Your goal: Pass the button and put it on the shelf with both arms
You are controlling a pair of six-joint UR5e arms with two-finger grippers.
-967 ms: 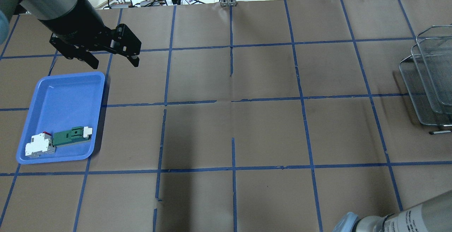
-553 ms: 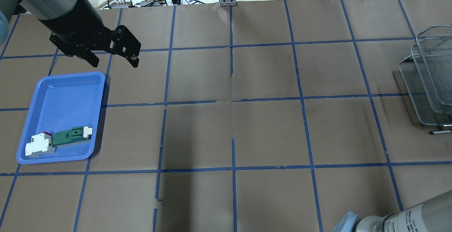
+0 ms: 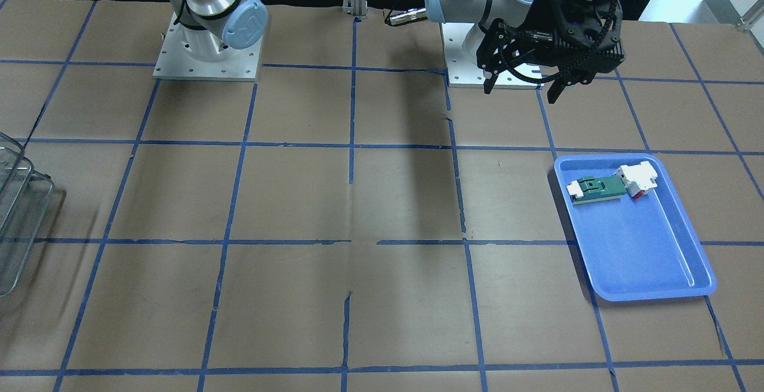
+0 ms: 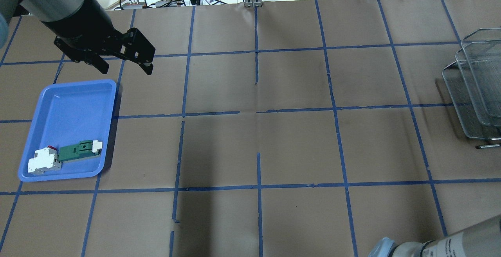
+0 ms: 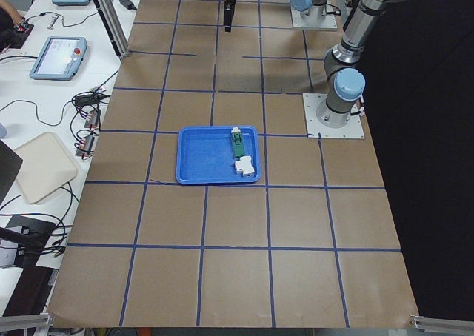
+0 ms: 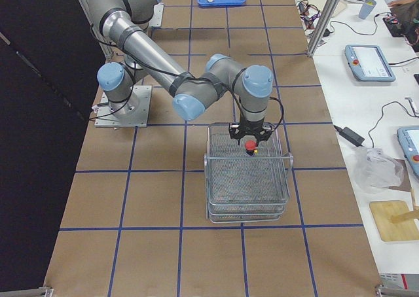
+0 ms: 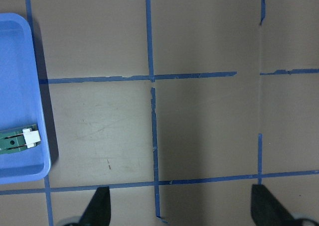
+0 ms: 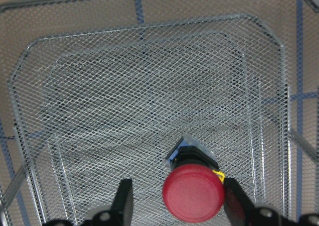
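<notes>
The button (image 8: 193,196), red cap up, sits on the mesh of the shelf's (image 8: 149,111) top tier. My right gripper (image 8: 179,206) is open around it: the right finger is close beside the cap, the left finger stands clear. In the exterior right view the right gripper (image 6: 250,140) hangs over the shelf (image 6: 249,192) with the button (image 6: 251,146) between its fingers. My left gripper (image 4: 125,68) is open and empty, above the table just beyond the blue tray (image 4: 70,104); it also shows in the front-facing view (image 3: 519,90).
The blue tray (image 3: 644,255) holds a green-and-white part (image 4: 80,149) and a white block with red (image 4: 43,161) at its near end. The shelf (image 4: 473,92) stands at the table's right edge. Cables and boxes lie beyond the far edge.
My left gripper has not moved, still open. The tray and its parts have not moved.
</notes>
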